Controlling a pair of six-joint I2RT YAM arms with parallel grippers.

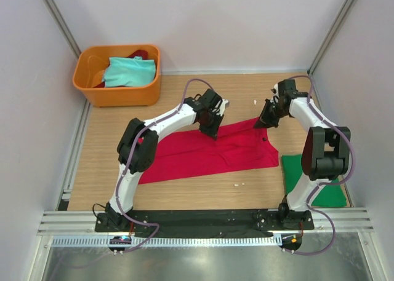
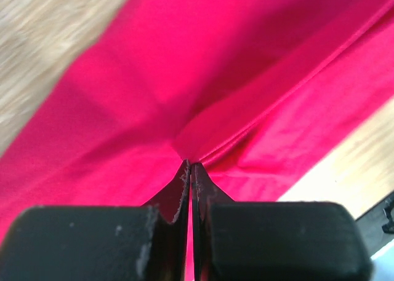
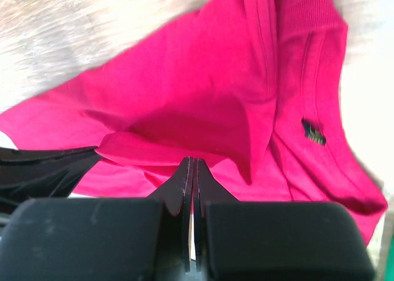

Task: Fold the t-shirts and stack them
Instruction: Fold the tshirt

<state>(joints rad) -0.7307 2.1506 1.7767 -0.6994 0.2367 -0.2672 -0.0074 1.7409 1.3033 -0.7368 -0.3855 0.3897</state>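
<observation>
- Holding one pale teal cloth t-shirt (image 1: 128,72) until its turn: one orange plastic tub (image 1: 86,87), far left corner.
- Left gripper (image 2: 189,165): one, fingers pinched shut on the far edge of the bright red cloth t-shirt (image 1: 209,153) (one, spread mid-table, presumably raised for folding).
- Right gripper (image 3: 192,161): one, fingers clamped on that shirt's collar end.
- Dark green folded t-shirt (image 1: 293,170): one, near right, likely the stack's base.

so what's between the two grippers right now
The red t-shirt: its far edge runs from the left gripper to the right gripper, both shut on it. The top view shows it best.
</observation>
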